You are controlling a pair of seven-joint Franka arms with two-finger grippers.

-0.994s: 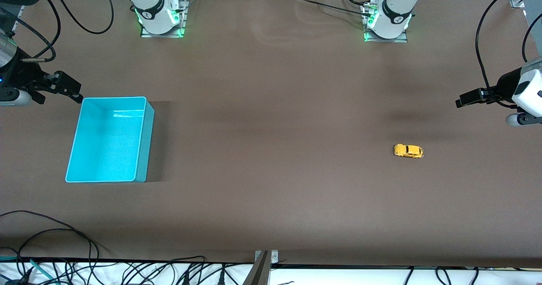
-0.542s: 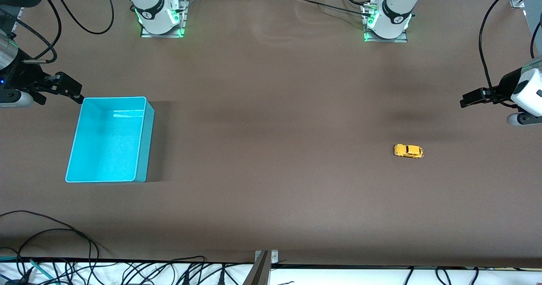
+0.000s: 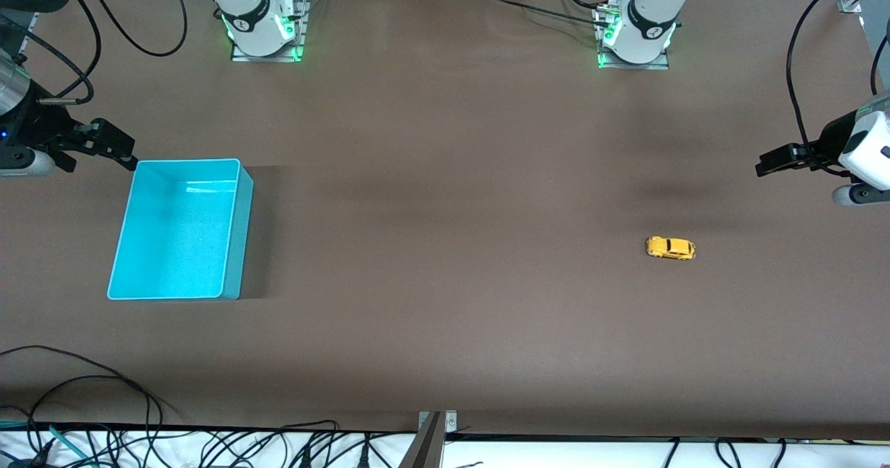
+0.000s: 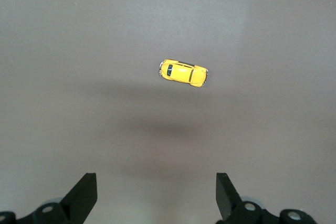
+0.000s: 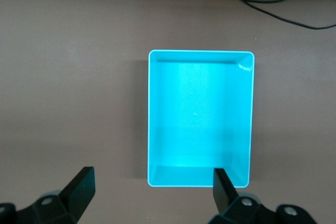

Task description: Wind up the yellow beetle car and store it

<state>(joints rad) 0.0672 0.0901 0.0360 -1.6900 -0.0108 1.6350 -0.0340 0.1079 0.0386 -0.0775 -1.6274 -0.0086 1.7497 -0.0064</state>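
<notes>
The yellow beetle car [image 3: 670,247] stands on its wheels on the brown table toward the left arm's end; it also shows in the left wrist view [image 4: 183,73]. My left gripper [image 3: 765,165] is open and empty, up in the air over the table's edge at that end, apart from the car. The cyan bin [image 3: 182,229] stands empty toward the right arm's end and shows in the middle of the right wrist view [image 5: 200,118]. My right gripper [image 3: 118,151] is open and empty, in the air just beside the bin's corner.
Black cables [image 3: 83,384] lie along the table's edge nearest the front camera. The arm bases [image 3: 261,19] stand at the edge farthest from that camera. A cable [image 5: 273,3] lies on the table past the bin in the right wrist view.
The left gripper has drawn slightly toward the table's edge, away from the car. The right gripper has barely shifted. The car and bin have not moved.
</notes>
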